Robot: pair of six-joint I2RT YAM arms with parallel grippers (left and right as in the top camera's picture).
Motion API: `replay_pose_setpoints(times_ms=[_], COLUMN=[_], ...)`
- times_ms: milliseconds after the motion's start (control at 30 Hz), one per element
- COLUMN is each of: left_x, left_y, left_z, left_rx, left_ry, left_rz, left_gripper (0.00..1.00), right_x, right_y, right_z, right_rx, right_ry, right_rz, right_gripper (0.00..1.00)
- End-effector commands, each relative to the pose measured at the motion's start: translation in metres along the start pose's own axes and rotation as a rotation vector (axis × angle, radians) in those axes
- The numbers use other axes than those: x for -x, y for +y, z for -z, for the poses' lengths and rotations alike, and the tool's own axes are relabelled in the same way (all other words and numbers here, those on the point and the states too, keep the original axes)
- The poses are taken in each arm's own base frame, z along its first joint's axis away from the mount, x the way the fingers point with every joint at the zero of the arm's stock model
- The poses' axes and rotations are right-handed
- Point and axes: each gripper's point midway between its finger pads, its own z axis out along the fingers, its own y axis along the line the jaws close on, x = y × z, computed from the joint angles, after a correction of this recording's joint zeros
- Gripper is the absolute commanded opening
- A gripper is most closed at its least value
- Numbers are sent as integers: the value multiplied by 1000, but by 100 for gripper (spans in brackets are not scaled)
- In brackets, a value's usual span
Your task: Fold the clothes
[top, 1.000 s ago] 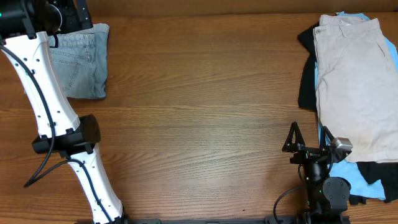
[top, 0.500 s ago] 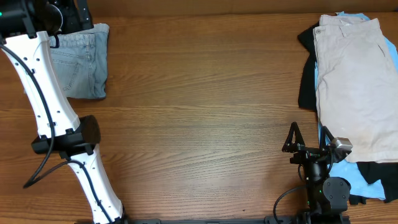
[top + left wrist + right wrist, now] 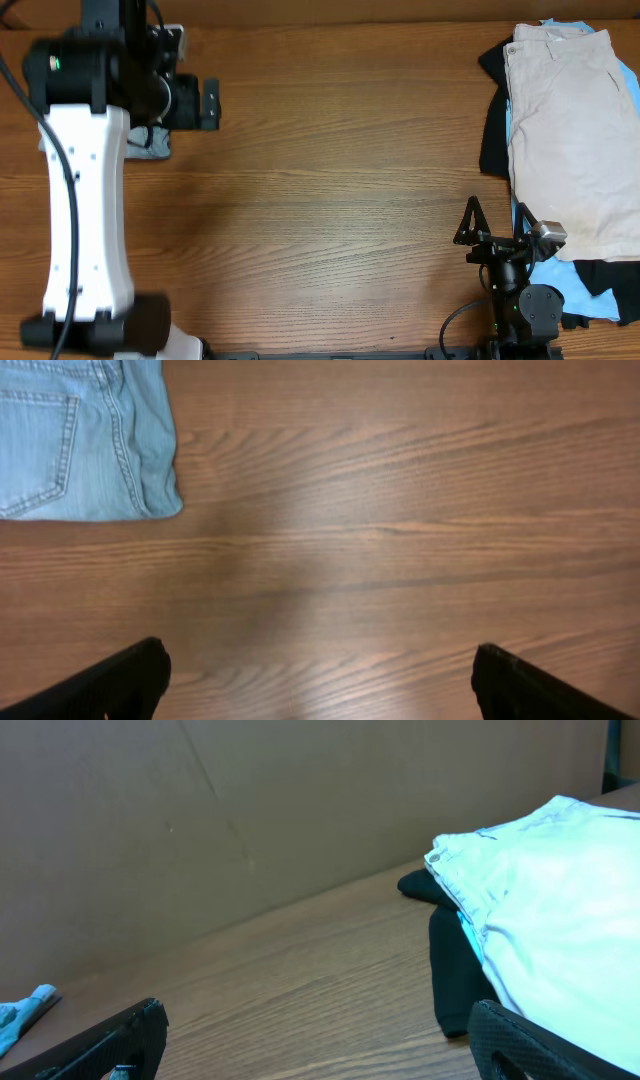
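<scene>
The folded light-blue denim shorts (image 3: 80, 440) lie at the far left of the table. In the overhead view my left arm covers all but one corner of the shorts (image 3: 155, 148). My left gripper (image 3: 207, 103) hangs over bare wood just right of the shorts, open and empty, as the left wrist view (image 3: 320, 660) also shows. The other clothes are piled at the right edge: a beige garment (image 3: 570, 130) on top, over black (image 3: 492, 135) and sky-blue (image 3: 565, 282) ones. My right gripper (image 3: 468, 222) rests low near the front, left of the pile, open and empty (image 3: 315, 1020).
A brown wall (image 3: 250, 810) stands behind the table's far edge. The right wrist view shows the beige garment (image 3: 560, 900) and a black sleeve (image 3: 455, 970) on its right side. A scrap of light-blue cloth (image 3: 25, 1010) shows at its left edge.
My left arm has come off the denim shorts and swung right and toward the front, so it now covers most of them from overhead. The right arm has not moved.
</scene>
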Motion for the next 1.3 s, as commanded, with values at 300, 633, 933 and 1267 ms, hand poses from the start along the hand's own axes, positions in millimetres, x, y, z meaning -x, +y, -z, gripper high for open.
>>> replay_pose_setpoints(times_ms=[300, 633, 933, 1267], left_x=[-15, -76, -124, -144], left_y=[-4, 0, 9, 24], left_z=[-24, -52, -56, -64], left_rx=[10, 1, 21, 36], left_ry=[-528, -924, -1108, -1171], left_rz=[-140, -176, -176, -108], left_gripper=[100, 100, 100, 100], right_x=[-1, -1, -1, -1], right_y=[0, 0, 0, 0], right_z=[0, 0, 0, 0], right_rx=[4, 4, 4, 4], right_ry=[-6, -6, -6, -6], right_rz=[3, 3, 3, 3], right_gripper=[100, 100, 100, 100])
